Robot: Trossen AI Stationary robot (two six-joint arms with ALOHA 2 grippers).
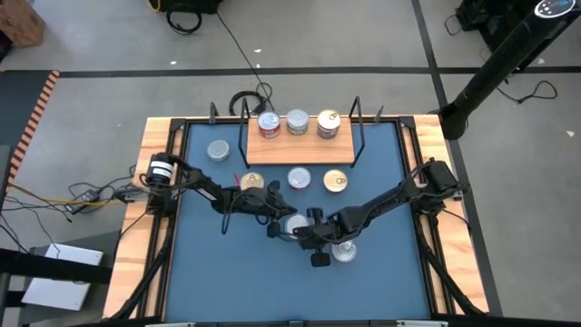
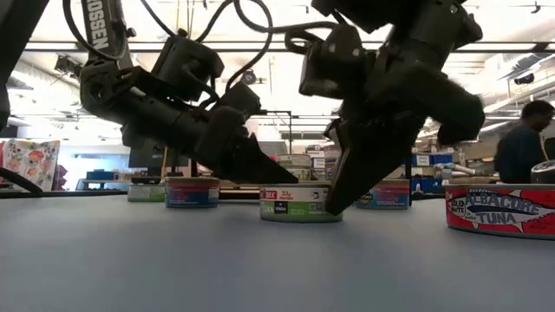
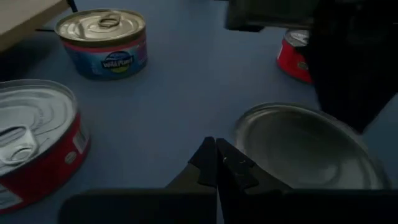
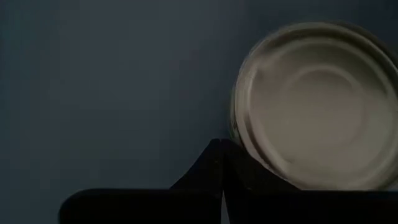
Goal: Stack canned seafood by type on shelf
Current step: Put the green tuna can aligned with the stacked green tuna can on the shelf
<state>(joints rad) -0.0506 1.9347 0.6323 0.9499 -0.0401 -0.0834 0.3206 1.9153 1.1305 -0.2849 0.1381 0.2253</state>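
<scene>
Spanning the frame's middle, the blue table [image 1: 200, 272] carries the wooden shelf [image 1: 300, 150] at upper centre, with three tins [image 1: 297, 122] lined along its back edge. Just below centre, the left pincer [image 1: 275, 221] and right pincer [image 1: 306, 234], both with fingers pressed together and holding nothing, flank a silver-topped tin [image 1: 295, 223], tips against its rim. Other tins lie scattered nearby

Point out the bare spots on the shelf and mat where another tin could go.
The shelf has a bare front strip before its three tins. The mat lies bare across its near half. It is crowded mid-mat, where both shut tools, left and right, flank a tin.
</scene>
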